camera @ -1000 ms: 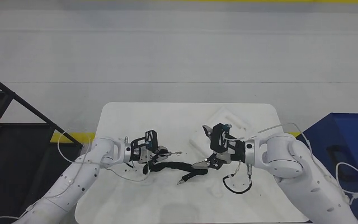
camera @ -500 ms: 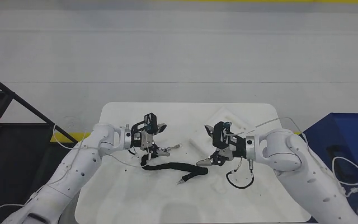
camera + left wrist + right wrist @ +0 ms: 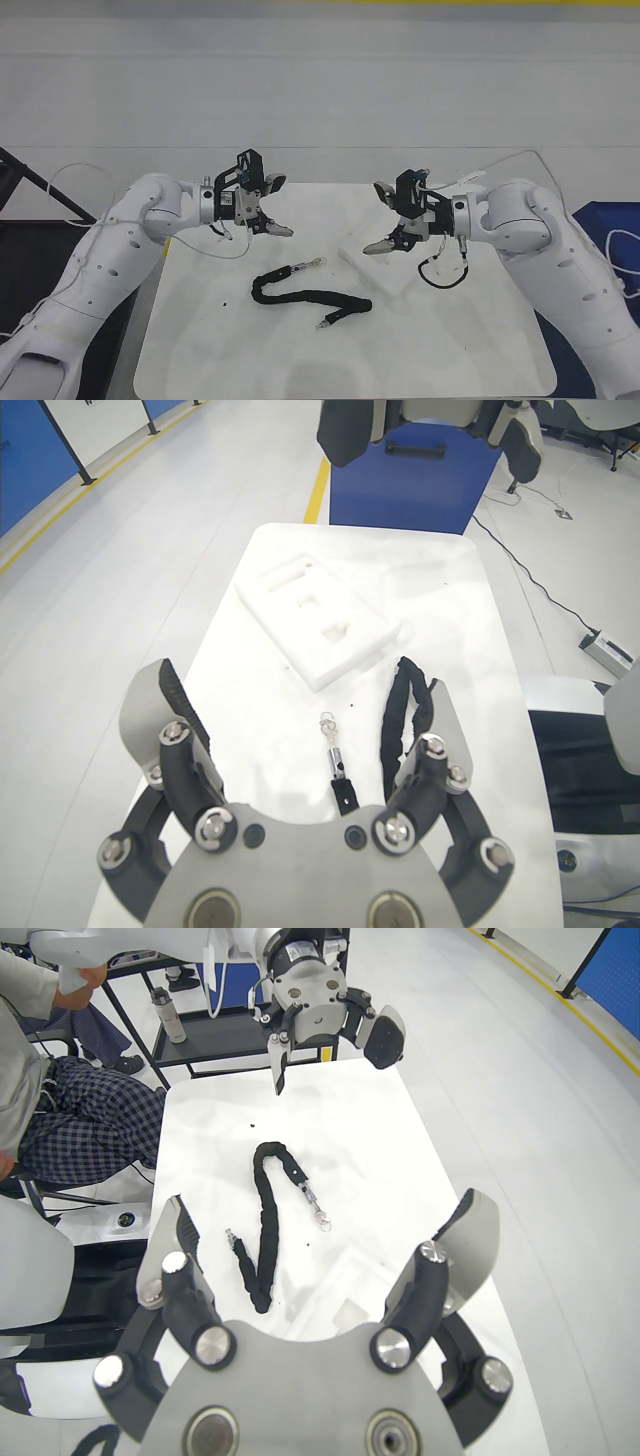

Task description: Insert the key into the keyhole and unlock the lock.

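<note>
A black sleeved cable lock lies curved on the white table, held by neither gripper. Its silver cylinder end has the small key with a ring sticking out of it. The lock's pin end lies free, apart from the cylinder. My left gripper hangs open above the table's far left part, and its fingers frame the key end from above. My right gripper hangs open over the far right part, with the lock seen below it.
A white foam tray with cut-out pockets lies on the table's right half, just right of the lock. A blue box stands off the table's right end, and a black cart beyond its left end.
My left gripper has let go of the lock's key end and lifted off, and both grippers have drawn back towards the table's far side. The lock now lies alone on the table, slightly shifted.
</note>
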You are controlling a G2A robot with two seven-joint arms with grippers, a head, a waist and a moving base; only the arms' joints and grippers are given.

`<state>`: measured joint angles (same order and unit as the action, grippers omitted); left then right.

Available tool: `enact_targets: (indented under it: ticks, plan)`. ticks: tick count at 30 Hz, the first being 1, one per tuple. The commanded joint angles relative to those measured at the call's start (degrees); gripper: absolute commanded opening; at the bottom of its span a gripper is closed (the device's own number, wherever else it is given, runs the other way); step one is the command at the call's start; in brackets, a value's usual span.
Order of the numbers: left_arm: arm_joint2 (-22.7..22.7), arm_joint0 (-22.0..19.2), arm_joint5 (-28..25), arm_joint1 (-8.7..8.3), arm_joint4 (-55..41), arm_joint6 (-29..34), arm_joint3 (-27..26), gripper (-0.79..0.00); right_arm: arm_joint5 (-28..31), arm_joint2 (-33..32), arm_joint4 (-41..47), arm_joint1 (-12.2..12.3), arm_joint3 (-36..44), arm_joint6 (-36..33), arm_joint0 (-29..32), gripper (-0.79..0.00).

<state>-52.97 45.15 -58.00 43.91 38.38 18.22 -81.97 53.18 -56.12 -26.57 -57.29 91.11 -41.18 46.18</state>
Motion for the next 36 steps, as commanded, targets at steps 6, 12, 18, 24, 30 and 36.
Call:
enact_targets:
  ticks: [6, 12, 18, 24, 30, 36]
  plan:
    - [-1.2, -3.9, 0.0, -3.96, -11.5, 9.3, -3.5, 0.0, -0.8, 0.5, 3.2, 0.1, -0.4, -3.5, -4.2, 0.0]
    - [-1.9, -5.1, 0.0, -5.39, -15.9, 12.5, -4.5, 0.0, -1.2, 0.9, 4.1, 0.0, -0.8, -4.6, -5.3, 0.0]
    - [-1.9, -5.1, 0.0, -5.39, -15.9, 12.5, -4.5, 0.0, -1.2, 0.9, 4.1, 0.0, -0.8, -4.6, -5.3, 0.0]
    - [-1.9, -5.1, 0.0, -5.39, -15.9, 12.5, -4.5, 0.0, -1.2, 0.9, 4.1, 0.0, -0.8, -4.6, -5.3, 0.0]
    - [-1.7, -4.7, 0.6, -5.3, -15.5, 12.4, -4.7, 0.0, -1.2, 1.2, 4.2, 0.0, -0.6, -4.1, -4.7, 0.0]
    - [-0.4, -9.4, 0.0, -3.85, -9.3, 11.5, -2.4, 0.0, 4.8, 3.5, 7.0, -0.2, -6.7, -5.1, -8.1, 0.0]
